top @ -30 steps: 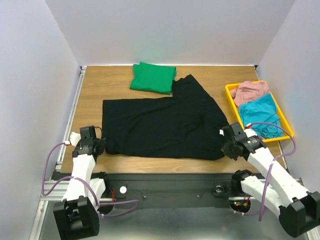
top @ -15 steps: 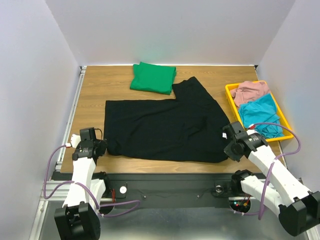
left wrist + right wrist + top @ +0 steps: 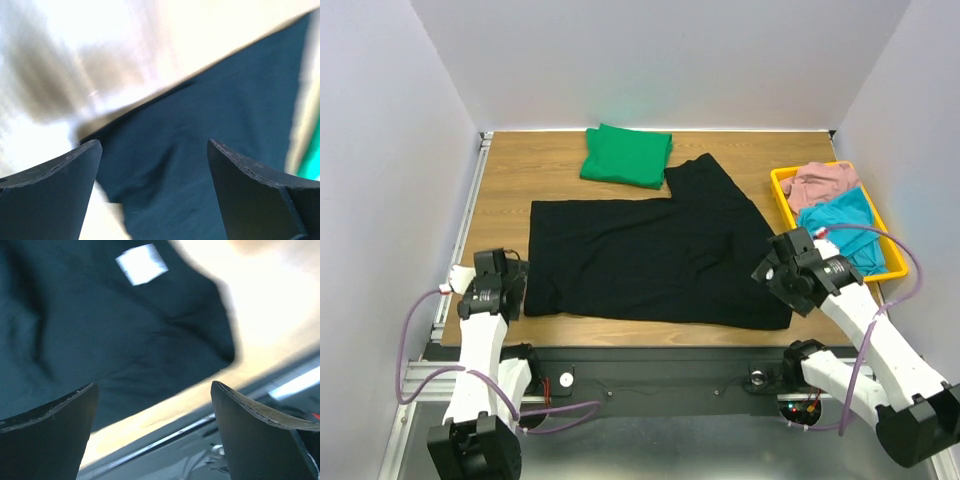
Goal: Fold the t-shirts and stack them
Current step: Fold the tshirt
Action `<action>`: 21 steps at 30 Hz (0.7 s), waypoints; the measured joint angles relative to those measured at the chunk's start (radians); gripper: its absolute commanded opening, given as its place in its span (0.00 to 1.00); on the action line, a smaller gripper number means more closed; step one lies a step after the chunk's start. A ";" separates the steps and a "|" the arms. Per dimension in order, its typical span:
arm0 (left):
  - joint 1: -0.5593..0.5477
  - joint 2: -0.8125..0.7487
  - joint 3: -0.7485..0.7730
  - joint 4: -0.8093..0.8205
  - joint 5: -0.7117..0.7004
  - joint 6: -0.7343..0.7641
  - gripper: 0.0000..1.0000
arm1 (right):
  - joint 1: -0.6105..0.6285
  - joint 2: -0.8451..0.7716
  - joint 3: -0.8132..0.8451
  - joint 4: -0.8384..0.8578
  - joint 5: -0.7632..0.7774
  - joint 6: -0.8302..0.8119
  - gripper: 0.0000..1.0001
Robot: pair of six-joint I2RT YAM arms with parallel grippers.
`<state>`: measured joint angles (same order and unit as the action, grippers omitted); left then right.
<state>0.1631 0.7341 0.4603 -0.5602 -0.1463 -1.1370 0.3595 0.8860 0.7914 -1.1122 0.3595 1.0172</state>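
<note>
The black t-shirt (image 3: 650,255) lies spread flat across the middle of the wooden table, one part reaching up toward the back. Its white tag (image 3: 141,263) shows in the right wrist view. The green t-shirt (image 3: 625,155) rests folded at the back edge. My left gripper (image 3: 512,292) (image 3: 154,145) is open just over the black t-shirt's (image 3: 210,115) near left corner, holding nothing. My right gripper (image 3: 772,272) (image 3: 154,386) is open above the near right corner of the black t-shirt (image 3: 100,330), also holding nothing.
A yellow tray (image 3: 895,255) at the right edge holds a pink cloth (image 3: 820,182) and a teal cloth (image 3: 840,230). A metal rail (image 3: 460,230) runs along the table's left side. The table's near edge (image 3: 165,410) lies closer to me than the right gripper.
Both grippers have opened and let go of the black t-shirt's near corners. The shirt's near edge now lies flat, and the right gripper has lifted a little.
</note>
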 measured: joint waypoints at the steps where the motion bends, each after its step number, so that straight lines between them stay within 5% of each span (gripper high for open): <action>1: 0.000 -0.007 0.024 -0.003 -0.016 0.001 0.99 | 0.000 0.011 0.000 0.042 -0.034 -0.032 1.00; 10: 0.000 -0.020 0.142 0.158 -0.042 0.065 0.99 | 0.076 0.435 0.003 0.545 -0.265 -0.225 1.00; 21: 0.000 0.281 0.162 0.292 0.050 0.140 0.98 | 0.127 0.693 0.109 0.806 -0.313 -0.277 1.00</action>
<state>0.1635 1.0153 0.6220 -0.2680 -0.0963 -0.9970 0.4862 1.5787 0.9005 -0.3061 0.0463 0.7406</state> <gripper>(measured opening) 0.985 0.998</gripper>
